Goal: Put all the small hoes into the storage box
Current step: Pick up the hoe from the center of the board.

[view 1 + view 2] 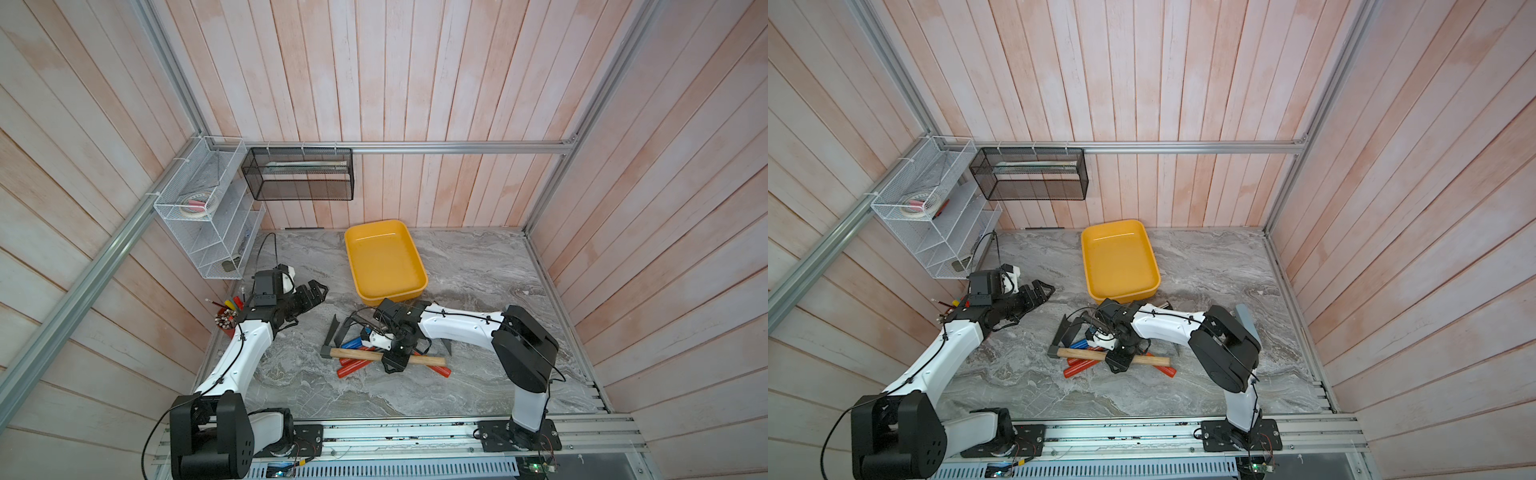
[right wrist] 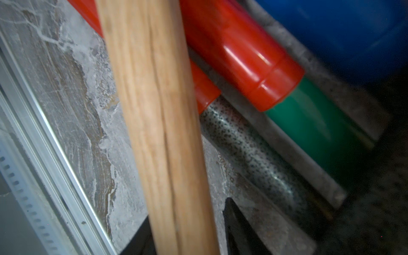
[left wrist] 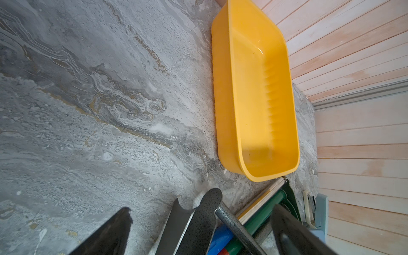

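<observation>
The small hoe (image 1: 353,354), which I take to be the tool with the wooden handle and black head, lies on top of a pile of tools with red handles (image 1: 353,368) in the middle of the desk (image 1: 478,257). It lies sideways across the desk, with its head toward my left arm. My right claw (image 1: 394,361) is right above the handle, with one finger on each side. It is not squeezing yet. My left claw (image 1: 313,293) is spread wide, holds nothing, and is off to the side. So my right arm is the near one. The storage box (image 1: 351,262) is empty and sits just past the pile, toward the back wall.
</observation>
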Robot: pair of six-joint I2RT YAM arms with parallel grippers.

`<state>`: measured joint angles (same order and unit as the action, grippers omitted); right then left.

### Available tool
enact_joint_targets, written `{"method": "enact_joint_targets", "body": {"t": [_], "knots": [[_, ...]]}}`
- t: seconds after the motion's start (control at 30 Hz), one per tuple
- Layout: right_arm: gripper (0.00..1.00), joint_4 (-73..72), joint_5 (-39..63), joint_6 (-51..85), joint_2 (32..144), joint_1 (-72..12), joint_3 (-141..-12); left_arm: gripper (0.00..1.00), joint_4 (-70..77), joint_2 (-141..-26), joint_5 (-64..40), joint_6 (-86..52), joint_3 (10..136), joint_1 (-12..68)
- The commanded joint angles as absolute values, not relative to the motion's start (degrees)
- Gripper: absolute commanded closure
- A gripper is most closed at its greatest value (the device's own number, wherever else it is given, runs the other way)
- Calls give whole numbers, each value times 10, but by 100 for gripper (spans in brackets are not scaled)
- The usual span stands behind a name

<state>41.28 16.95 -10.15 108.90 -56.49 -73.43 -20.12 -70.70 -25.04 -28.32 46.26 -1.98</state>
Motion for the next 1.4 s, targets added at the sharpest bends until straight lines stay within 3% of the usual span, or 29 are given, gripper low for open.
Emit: {"method": "enact_joint_targets", "body": {"t": [0.0,0.37,0.63,0.73,1.37], "knots": [[61,412,157,-102,1097,-568,-729,0,-191,-708,-250,-283,456,-24],[82,404,130,-98,1088,-568,-726,0,-192,-708,-249,-283,457,-24],[89,400,123,-92,1073,-570,-735,0,-195,-710,-250,-282,457,-25],[100,400,118,-81,1068,-572,-745,0,-198,-710,-253,-278,460,-24],[100,326,109,-20,989,-584,-750,0,-234,-625,-369,-397,459,-25]]}}
